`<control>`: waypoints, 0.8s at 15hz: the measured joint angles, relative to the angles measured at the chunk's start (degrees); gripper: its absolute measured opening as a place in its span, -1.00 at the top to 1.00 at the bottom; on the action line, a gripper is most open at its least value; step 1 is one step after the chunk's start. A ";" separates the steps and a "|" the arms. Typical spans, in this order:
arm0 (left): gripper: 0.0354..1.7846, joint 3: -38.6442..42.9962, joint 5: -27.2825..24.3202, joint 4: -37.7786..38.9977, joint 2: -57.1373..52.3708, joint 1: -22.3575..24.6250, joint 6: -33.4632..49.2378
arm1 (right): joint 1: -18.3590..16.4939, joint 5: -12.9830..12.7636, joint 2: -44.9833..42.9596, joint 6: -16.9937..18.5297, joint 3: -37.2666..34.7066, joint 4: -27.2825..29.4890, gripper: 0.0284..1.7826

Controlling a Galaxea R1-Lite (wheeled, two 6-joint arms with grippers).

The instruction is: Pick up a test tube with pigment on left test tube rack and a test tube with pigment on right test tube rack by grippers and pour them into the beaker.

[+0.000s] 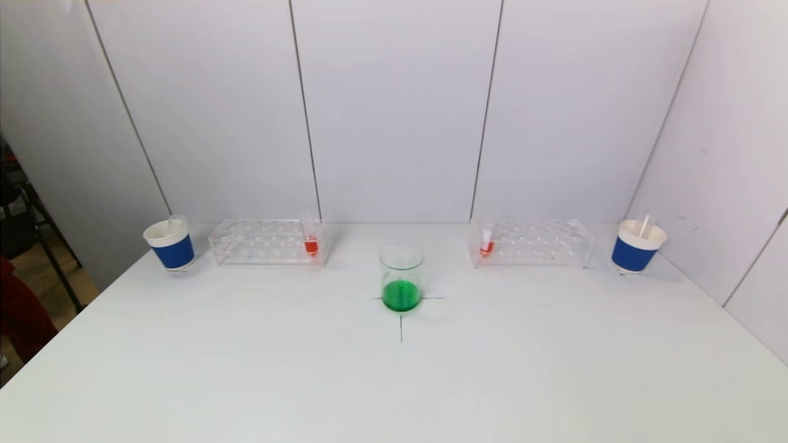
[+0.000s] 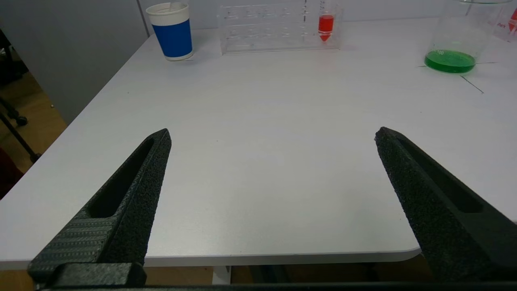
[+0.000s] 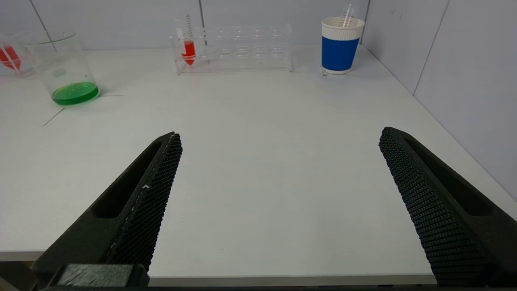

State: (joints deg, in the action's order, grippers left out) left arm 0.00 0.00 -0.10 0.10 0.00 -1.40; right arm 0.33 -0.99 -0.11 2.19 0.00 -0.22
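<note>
A clear left test tube rack [image 1: 266, 241] stands at the back left of the table, with one test tube of red pigment [image 1: 311, 245] at its inner end. The right test tube rack [image 1: 532, 242] stands at the back right and holds a red-pigment test tube [image 1: 487, 244] at its inner end. Between them, nearer to me, a glass beaker [image 1: 401, 278] holds green liquid. Both arms are out of the head view. My left gripper [image 2: 272, 135] hangs open over the table's near edge, far from the left tube [image 2: 326, 26]. My right gripper [image 3: 279, 135] is open too, far from the right tube [image 3: 188, 50].
A blue and white paper cup [image 1: 170, 243] stands left of the left rack, another cup [image 1: 636, 246] right of the right rack, each with a clear stick in it. White panel walls close the back and right. The table's left edge drops to open floor.
</note>
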 joint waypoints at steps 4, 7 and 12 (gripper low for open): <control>-0.98 0.00 0.00 0.00 0.00 0.00 0.00 | 0.00 0.02 0.00 0.00 0.00 0.00 -0.99; -0.98 0.00 0.00 0.00 0.00 0.00 0.02 | 0.00 0.02 0.00 0.00 0.00 -0.02 -0.99; -0.98 0.00 -0.02 0.00 0.00 0.00 0.00 | 0.00 -0.06 0.01 0.06 0.00 -0.02 -0.99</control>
State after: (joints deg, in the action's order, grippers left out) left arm 0.00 -0.02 -0.10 0.10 0.00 -1.40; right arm 0.33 -1.05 -0.10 2.26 0.00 -0.24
